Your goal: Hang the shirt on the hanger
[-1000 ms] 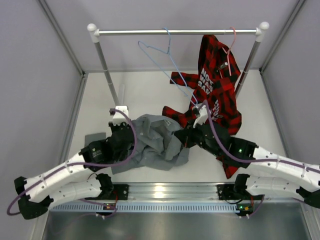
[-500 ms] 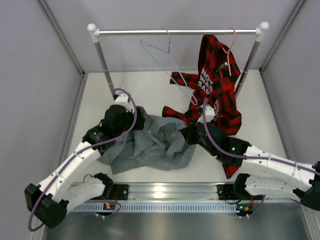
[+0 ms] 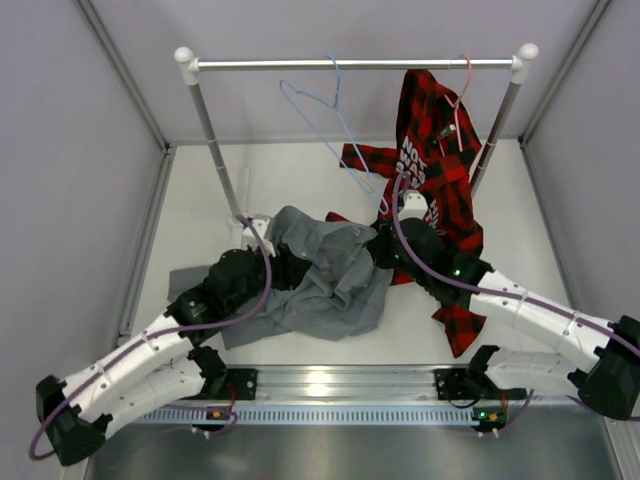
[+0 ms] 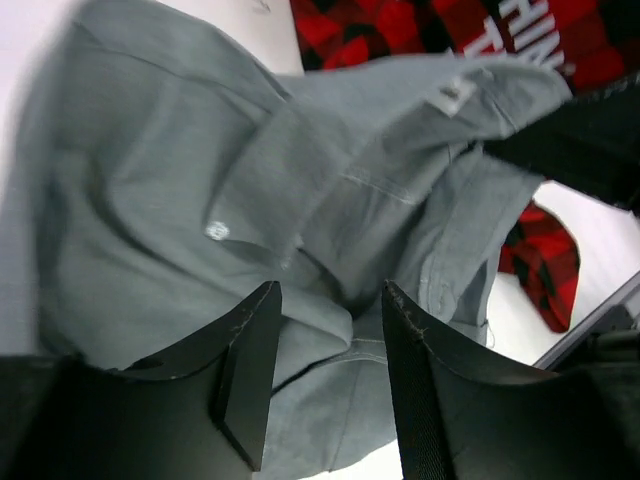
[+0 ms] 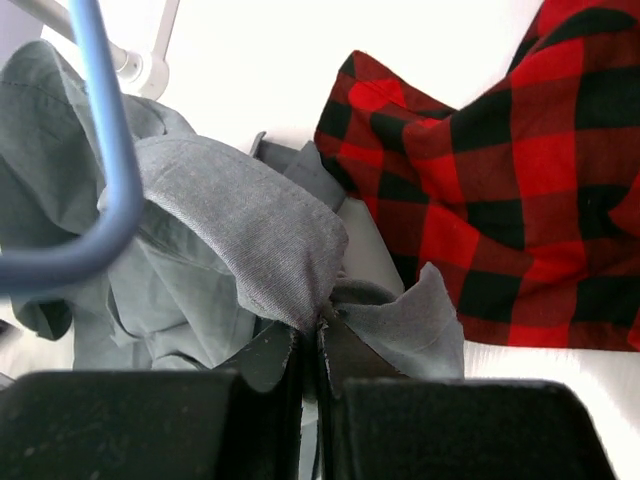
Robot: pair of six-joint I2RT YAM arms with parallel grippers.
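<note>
Left tool point(image 4: 327, 300): fingers spread, poised over the shirt point(image 3: 320, 285). Grey cloth shows in the gap, and no grip is seen.

Right tool point(image 5: 318, 335): fingers pressed together, pinching a fold at the shirt's edge. The cloth rises from the pinch in an arch.

Shirt: crumpled on the surface point(image 3: 290, 180) at the centre of the top view, between the two tools. Its lower left part lies flatter beside the left arm. Its right side meets the plaid shirt point(image 3: 435, 150).

Hanger point(image 5: 105, 130): the blue wire crosses the upper left of the right wrist view, in front of the raised fold. Contact with the cloth cannot be told. In the top view it hooks on the rail point(image 3: 400, 64) at upper centre and slants down toward the right tool.

Plaid shirt: hangs on a pink hanger point(image 3: 465, 75) at the rail's right end and trails onto the surface.
</note>
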